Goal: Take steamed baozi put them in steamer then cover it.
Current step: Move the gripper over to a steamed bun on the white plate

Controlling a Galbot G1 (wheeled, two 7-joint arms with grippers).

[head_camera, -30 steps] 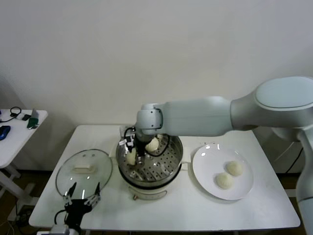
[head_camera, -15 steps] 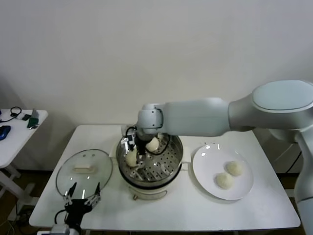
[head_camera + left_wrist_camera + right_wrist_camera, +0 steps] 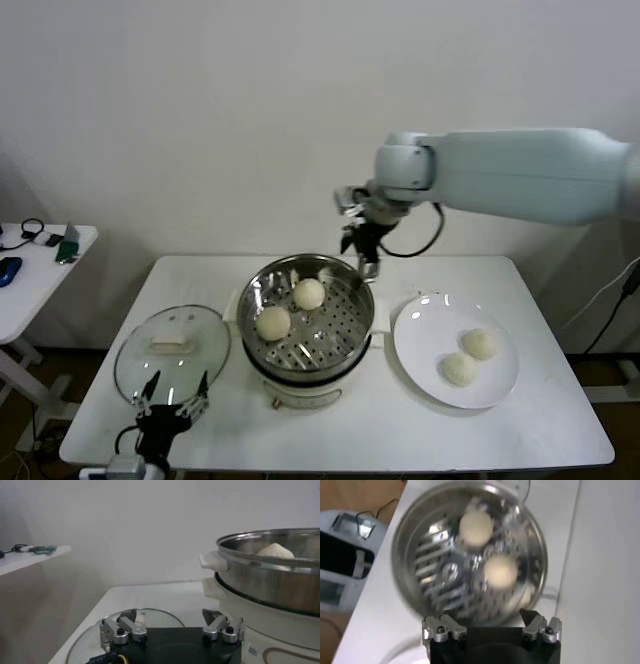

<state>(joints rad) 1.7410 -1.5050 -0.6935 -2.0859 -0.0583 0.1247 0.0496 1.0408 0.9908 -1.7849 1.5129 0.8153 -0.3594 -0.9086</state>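
Two cream-white baozi (image 3: 273, 322) (image 3: 308, 293) lie on the perforated floor of the shiny steamer (image 3: 345, 338) at the table's middle. Two more baozi (image 3: 479, 344) (image 3: 459, 369) rest on the white plate. My right gripper (image 3: 360, 252) hangs open and empty above the steamer's far right rim; its wrist view looks down on the steamer (image 3: 402, 565) and both baozi (image 3: 476, 527) (image 3: 501, 571). The glass cover (image 3: 172, 350) lies flat left of the steamer. My left gripper (image 3: 168, 410) sits open at the cover's near edge, well above the cover (image 3: 160, 619) and beside the steamer (image 3: 265, 577).
The white plate (image 3: 425, 325) lies right of the steamer on the white table (image 3: 400, 425). A small side table (image 3: 40, 262) with loose items stands at far left. A wall rises just behind the table.
My right gripper opened and let go of a baozi inside the steamer. It then rose up and back to the right, out of the basket. The left arm stayed still.
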